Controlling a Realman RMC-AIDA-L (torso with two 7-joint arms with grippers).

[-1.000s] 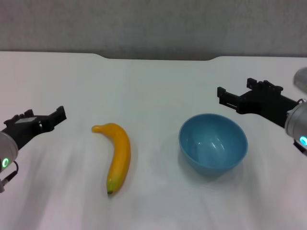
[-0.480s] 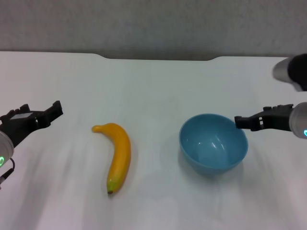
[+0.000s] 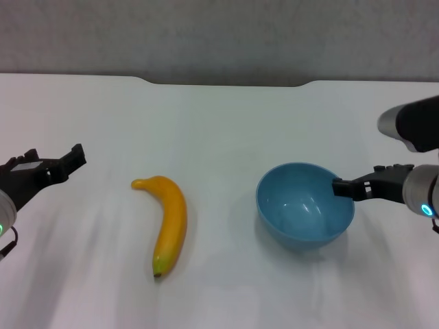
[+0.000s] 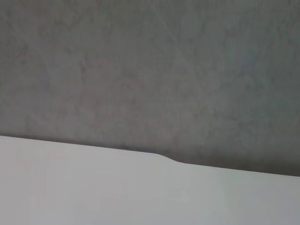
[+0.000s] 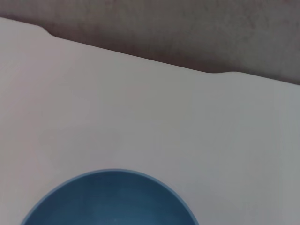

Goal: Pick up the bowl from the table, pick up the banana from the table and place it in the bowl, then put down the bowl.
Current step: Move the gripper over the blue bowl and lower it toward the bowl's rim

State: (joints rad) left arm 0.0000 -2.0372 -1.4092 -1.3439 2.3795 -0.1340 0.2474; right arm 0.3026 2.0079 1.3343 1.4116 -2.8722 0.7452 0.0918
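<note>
The light-blue bowl (image 3: 305, 204) stands upright and empty on the white table (image 3: 219, 123), right of centre. Its rim also shows in the right wrist view (image 5: 110, 197). The yellow-orange banana (image 3: 169, 223) lies left of centre, with its greenish tip towards me. My right gripper (image 3: 339, 186) is turned edge-on at the bowl's right rim, level with the rim. My left gripper (image 3: 55, 162) is open and empty, well above the table far left of the banana.
The table's far edge has a shallow notch (image 3: 226, 83) against a grey wall. It shows in the left wrist view (image 4: 171, 159) and the right wrist view (image 5: 220, 72) too.
My right gripper has come down, turned edge-on and moved to the bowl's right rim. My left gripper has drifted slightly left and up. The bowl and the banana have not moved.
</note>
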